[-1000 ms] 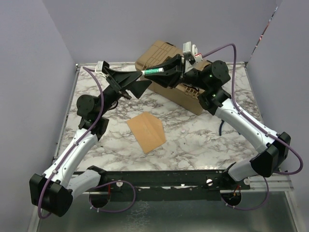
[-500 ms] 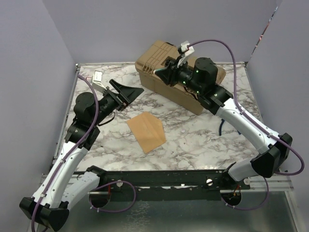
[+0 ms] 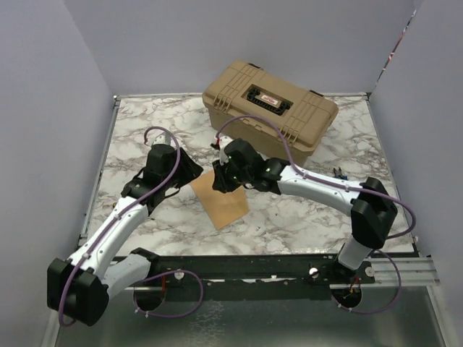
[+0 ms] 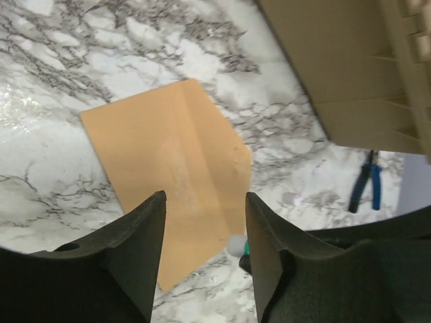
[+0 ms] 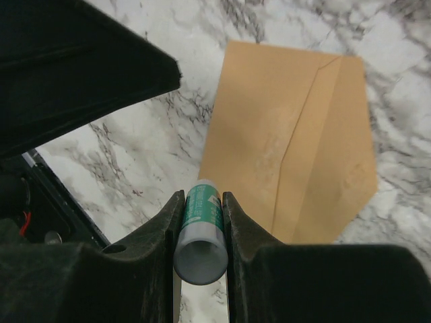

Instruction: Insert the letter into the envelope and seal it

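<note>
1. The left gripper (image 4: 204,202) has its jaws a moderate way apart with nothing between them. In the left wrist view the envelope shows through the gap.
2. Seen from above, the left gripper (image 3: 189,168) is at the left edge of the envelope. Whether its fingertips touch the paper I cannot tell.
3. The right gripper (image 5: 202,198) is clamped narrowly on a glue stick (image 5: 201,225), a green-and-white tube held between both fingers. Its round end faces the wrist camera.
4. From above, the right gripper (image 3: 221,177) hangs over the far edge of the envelope, just right of the left gripper. The two grippers are close together.
5. The envelope (image 3: 221,202) lies flat on the marble table (image 3: 145,123), about mid-table and nearer than the case.
6. Its pointed flap is folded out flat on the right side. A thin darker crease runs along the fold line, clear in the right wrist view.
7. A tan hard case (image 3: 271,108) stands closed at the far side of the table, apart from the envelope.
8. A pair of blue-handled pliers (image 4: 367,188) lies on the marble to the right, well apart from the envelope.
9. Count: two grippers, one envelope, one glue stick, one case, one pair of pliers.
</note>
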